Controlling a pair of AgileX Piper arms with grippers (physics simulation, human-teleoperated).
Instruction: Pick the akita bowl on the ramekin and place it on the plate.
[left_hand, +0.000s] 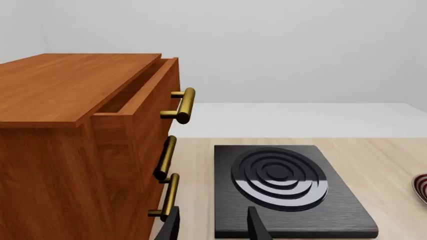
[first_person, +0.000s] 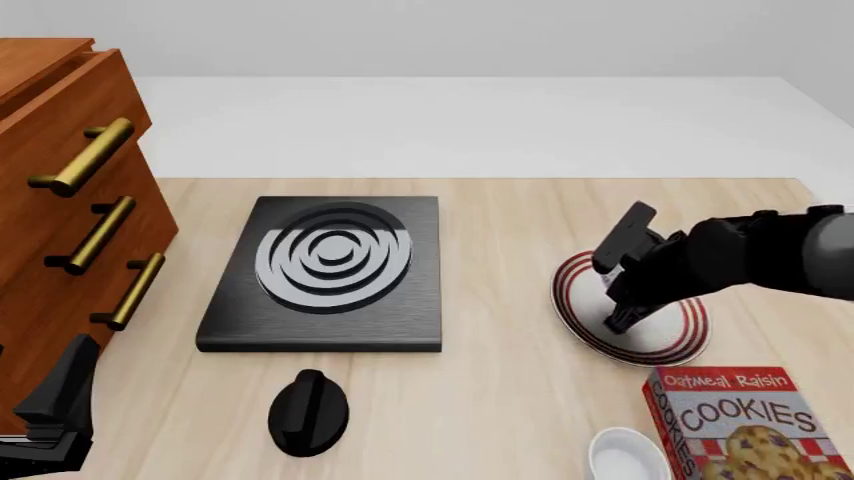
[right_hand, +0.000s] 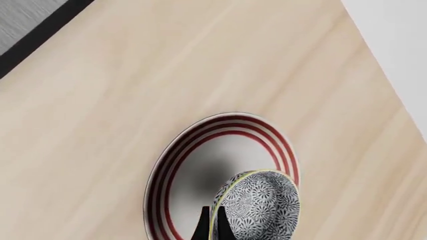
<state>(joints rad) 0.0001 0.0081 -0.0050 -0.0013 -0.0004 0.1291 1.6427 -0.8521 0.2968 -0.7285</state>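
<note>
Speckled grey-and-white akita bowl (right_hand: 257, 206) was seen in the right wrist view, tilted on edge above the plate (right_hand: 180, 170), with the right gripper (right_hand: 210, 226) clamped on its rim by two thin dark fingers. Contact between bowl and plate could not be judged. In the front view the bowl was hidden behind the right gripper (first_person: 625, 318), which was poised over the red-ringed plate (first_person: 577, 300) near the desk's right edge.

White ramekin (first_person: 627, 457) was found at the desk's front edge, just beside the cookie box (first_person: 745, 425) at the front right corner, with nothing on it.

Black stove plate (first_person: 330, 272) with concentric rings was set at the middle of the desk, and a black knob (first_person: 308, 410) lay nearer the front edge. Wooden cabinet (first_person: 60, 200) with brass handles was placed along the left edge; its top drawer (left_hand: 143, 92) was shown slightly pulled out in the left wrist view.

Left gripper (left_hand: 213, 227) was parked low by the front left corner, fingers spread apart and nothing between them, aimed at the stove plate and cabinet.
</note>
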